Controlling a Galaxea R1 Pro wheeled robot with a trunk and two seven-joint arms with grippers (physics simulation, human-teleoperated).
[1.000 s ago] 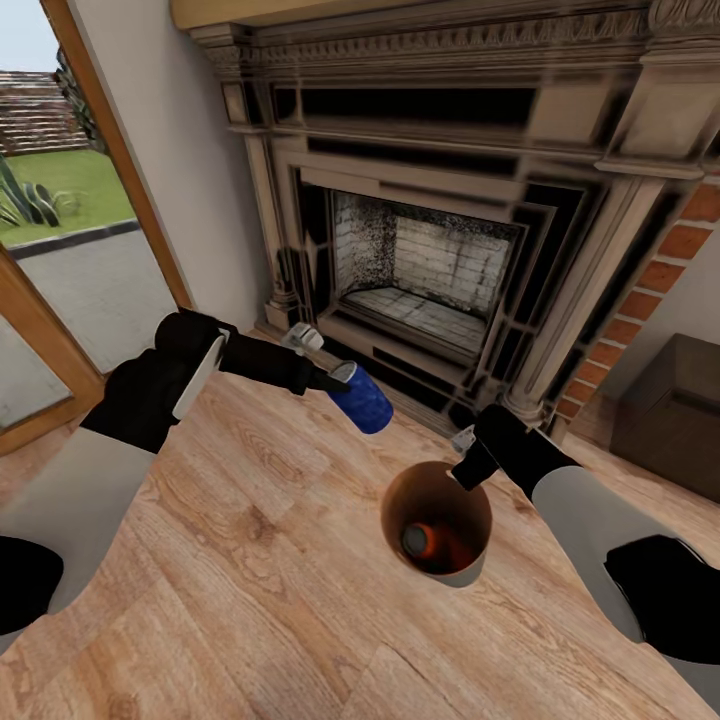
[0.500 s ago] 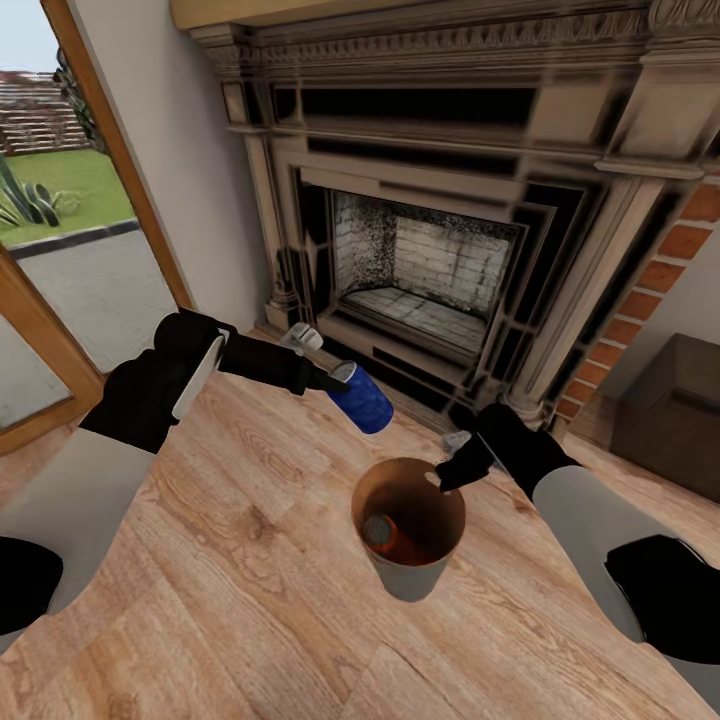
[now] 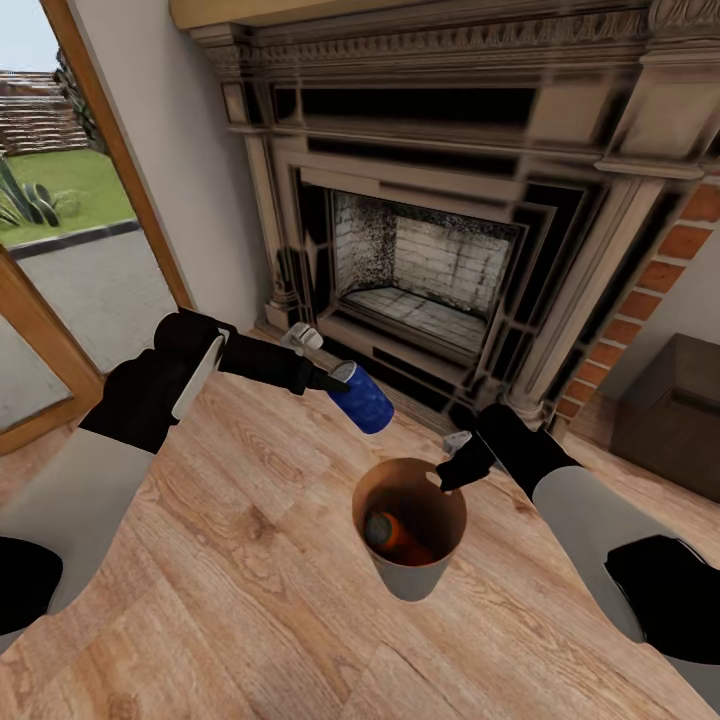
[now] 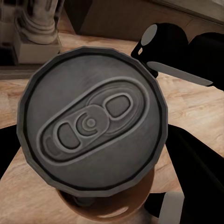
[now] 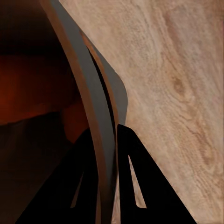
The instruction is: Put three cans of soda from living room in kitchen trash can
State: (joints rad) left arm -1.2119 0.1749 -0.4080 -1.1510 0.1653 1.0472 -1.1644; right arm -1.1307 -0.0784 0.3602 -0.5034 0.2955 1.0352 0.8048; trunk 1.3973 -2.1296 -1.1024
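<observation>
The left gripper (image 3: 335,380) pinches the dark blue can (image 3: 362,400) between its fingers, above the plank floor (image 3: 230,580). Beside it, the right gripper (image 3: 447,478) clamps the trash can (image 3: 410,578) rim between its fingers; 2 orange cans lie inside.

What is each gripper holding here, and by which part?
Left gripper holds the blue can by its top end. Right gripper pinches the bin by its rim wall.

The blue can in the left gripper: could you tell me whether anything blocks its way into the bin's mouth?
Nothing visible does. The blue can hangs above and behind the bin, whose mouth is open; two orange cans lie inside, leaving room.
</observation>
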